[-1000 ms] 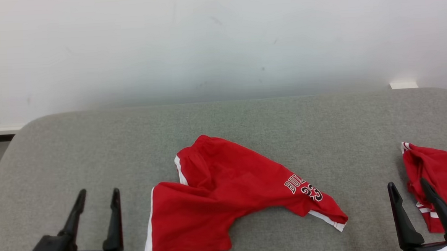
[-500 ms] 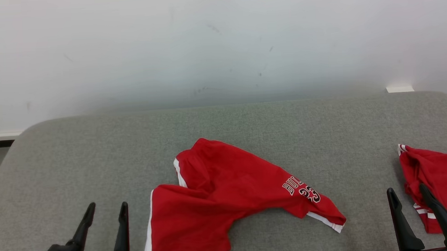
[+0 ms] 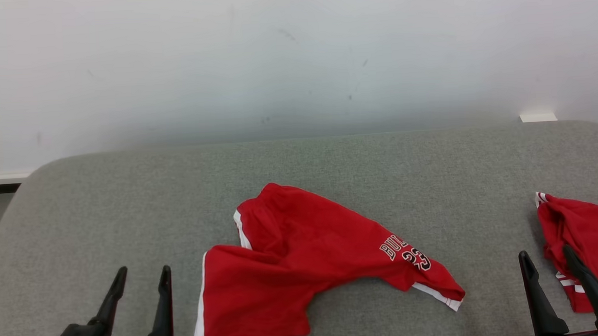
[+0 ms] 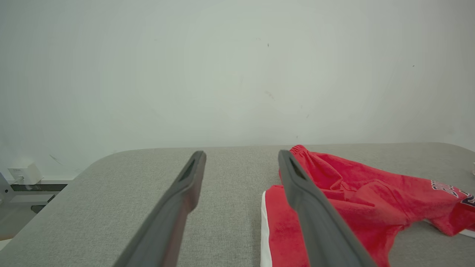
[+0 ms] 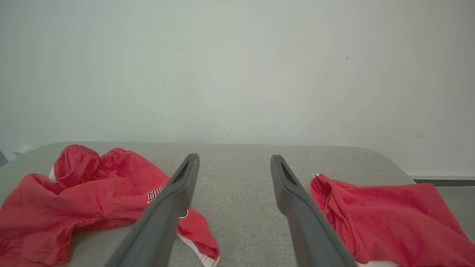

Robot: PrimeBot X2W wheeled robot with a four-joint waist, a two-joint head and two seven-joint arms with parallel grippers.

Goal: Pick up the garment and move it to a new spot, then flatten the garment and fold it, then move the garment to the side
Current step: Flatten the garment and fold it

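Red basketball shorts (image 3: pixel 304 260) with white trim and a black-and-white number print lie crumpled in the middle of the grey padded table (image 3: pixel 329 166). They also show in the left wrist view (image 4: pixel 352 200) and the right wrist view (image 5: pixel 85 189). My left gripper (image 3: pixel 143 271) stands open at the lower left, just left of the shorts, holding nothing. My right gripper (image 3: pixel 546 253) stands open at the lower right, between the shorts and a second red garment (image 3: pixel 589 240). The open fingers (image 4: pixel 189 178) of the left gripper frame bare table, and the right fingers (image 5: pixel 185 178) do the same.
The second red garment (image 5: pixel 374 211) with white stripes lies bunched at the table's right edge. A white wall (image 3: pixel 293 55) rises behind the table. The table's rounded left corner (image 3: pixel 38 171) drops to a dark floor strip.
The left gripper has shifted a little to the right, closer to the shorts. The head view has wobbled slightly. The garments have not moved.
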